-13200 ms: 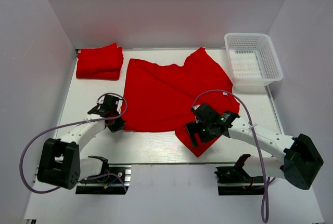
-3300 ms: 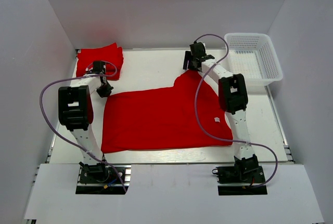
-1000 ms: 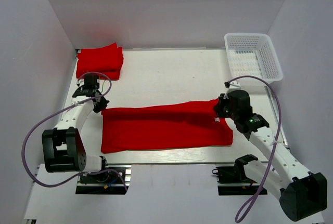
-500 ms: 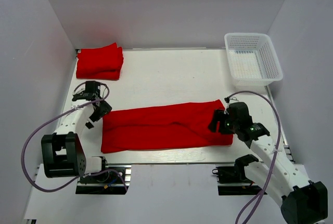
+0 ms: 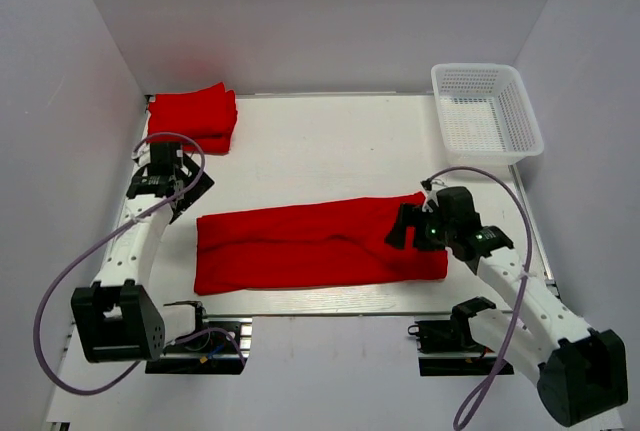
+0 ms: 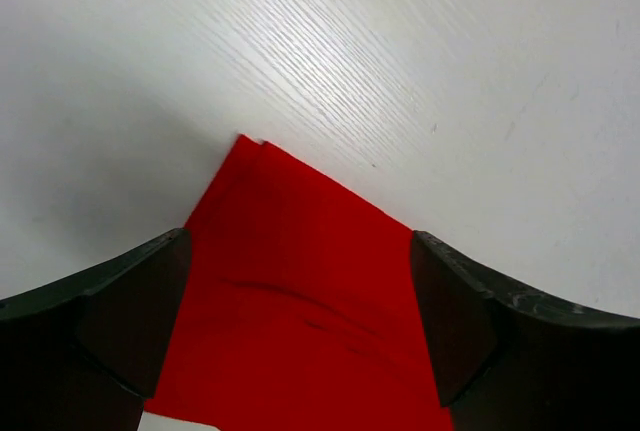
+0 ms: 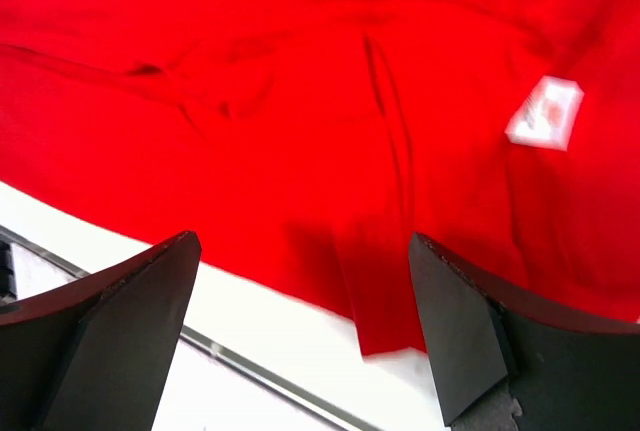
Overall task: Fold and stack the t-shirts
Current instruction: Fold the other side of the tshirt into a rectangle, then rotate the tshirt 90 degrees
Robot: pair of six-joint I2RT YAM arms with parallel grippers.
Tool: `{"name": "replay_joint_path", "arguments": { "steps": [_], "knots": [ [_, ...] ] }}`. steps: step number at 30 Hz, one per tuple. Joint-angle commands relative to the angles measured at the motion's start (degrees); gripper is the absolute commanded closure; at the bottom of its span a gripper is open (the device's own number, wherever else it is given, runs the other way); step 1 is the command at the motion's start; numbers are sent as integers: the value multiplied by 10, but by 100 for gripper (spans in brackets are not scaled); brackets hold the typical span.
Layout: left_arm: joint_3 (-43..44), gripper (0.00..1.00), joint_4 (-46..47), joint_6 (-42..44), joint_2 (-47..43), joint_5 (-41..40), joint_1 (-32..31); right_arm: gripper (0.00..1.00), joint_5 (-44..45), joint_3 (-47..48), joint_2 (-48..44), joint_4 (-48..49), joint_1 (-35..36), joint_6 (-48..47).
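One red t-shirt (image 5: 320, 246) lies flat on the table, folded into a long band running left to right. Another folded red t-shirt stack (image 5: 190, 121) rests at the far left corner. My left gripper (image 5: 180, 189) hovers just up and left of the band's left end, open and empty; in the left wrist view a corner of the red cloth (image 6: 300, 271) lies below the left gripper (image 6: 300, 326). My right gripper (image 5: 400, 228) is open above the band's right end. The right wrist view has my right gripper (image 7: 300, 331) over the shirt's near edge (image 7: 380, 281), holding nothing.
A white mesh basket (image 5: 487, 111) stands at the far right corner. A small white label (image 7: 543, 113) sits on the shirt near its right end. White walls close in the table on three sides, and the arm bases (image 5: 195, 346) sit at the near edge.
The left gripper has opened and let go of the shirt's left end. The left gripper has drawn back up and to the left; the right has shifted toward the far side over the cloth.
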Motion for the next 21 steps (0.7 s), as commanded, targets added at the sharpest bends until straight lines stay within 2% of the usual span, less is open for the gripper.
{"name": "replay_joint_path", "arguments": {
  "steps": [1,6,11,14,21],
  "knots": [
    [-15,0,79,58,36,95,-7,10,-52,19,52,102,1,-15],
    [-25,0,112,76,93,146,-30,10,-65,23,112,165,1,-26],
    [-62,0,159,81,132,182,-47,10,-55,28,155,183,1,-29],
    [-77,0,154,81,165,182,-54,10,-18,31,153,174,1,-7],
    [-140,0,121,50,171,119,-60,10,53,29,183,156,-3,36]
  ]
}}
